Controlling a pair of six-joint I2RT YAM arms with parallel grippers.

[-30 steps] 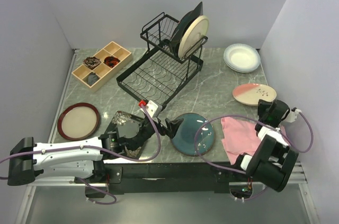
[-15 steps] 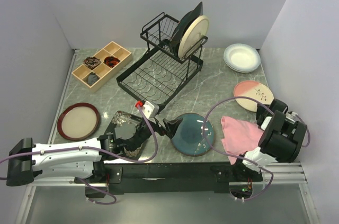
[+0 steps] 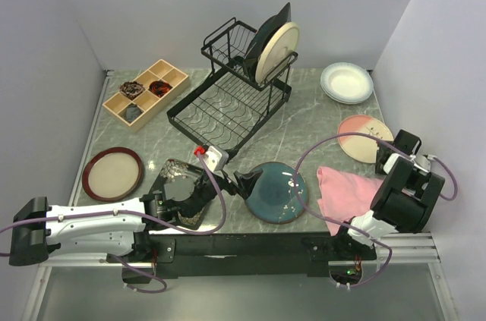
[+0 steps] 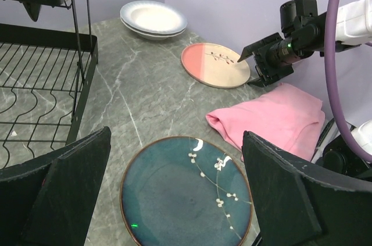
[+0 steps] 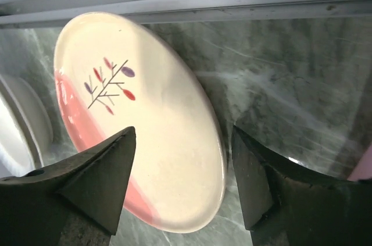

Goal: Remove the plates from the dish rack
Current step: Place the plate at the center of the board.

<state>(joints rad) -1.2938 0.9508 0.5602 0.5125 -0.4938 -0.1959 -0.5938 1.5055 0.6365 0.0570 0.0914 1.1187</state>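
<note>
Plate (image 5: 139, 112) rim between spread right tool (image 5: 184, 135).

Free: marble strip (image 3: 304, 120) ran between dish rack (image 3: 220, 105) and white plates (image 3: 347, 82) | Obstacles: teal plate (image 3: 275, 193) and pink cloth (image 3: 345, 193) crowded the near edge

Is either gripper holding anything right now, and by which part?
Nothing is held. The right gripper is open astride the rim of the pink-and-cream plate; the left gripper is open near the teal plate.

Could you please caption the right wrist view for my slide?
Right tool, open, at the edge of the pink-and-cream plate on the table.
</note>
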